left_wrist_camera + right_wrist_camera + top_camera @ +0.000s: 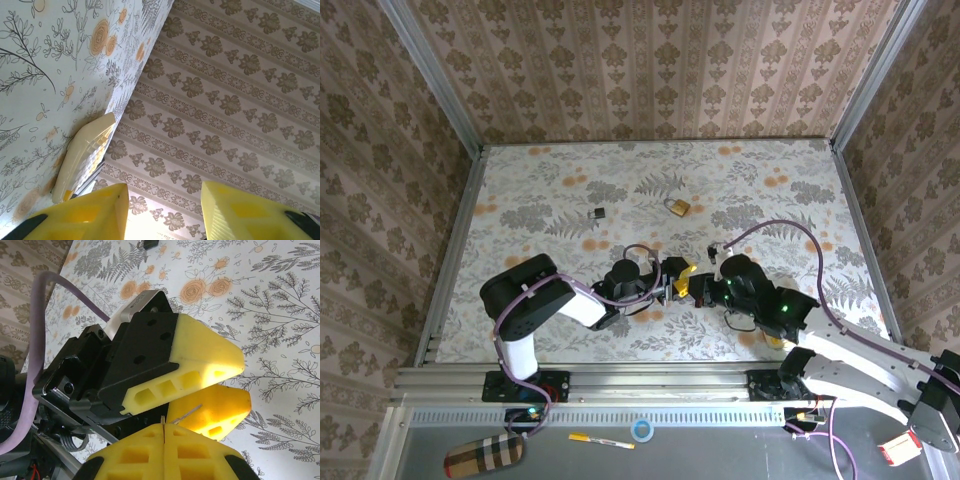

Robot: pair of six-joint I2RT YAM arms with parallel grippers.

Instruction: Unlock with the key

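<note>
Yellow-fingered left gripper (165,212) stood partly open and empty; right gripper (164,432) was pressed shut; small black padlock lay above centre, leftward.

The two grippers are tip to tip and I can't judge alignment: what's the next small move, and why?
Probably nudge the open left gripper until the thin metal sliver, seemingly the key's blade, sits between its fingers, then close. The sliver pokes from the shut right gripper and shows across the lower left finger, not in the gap.
</note>
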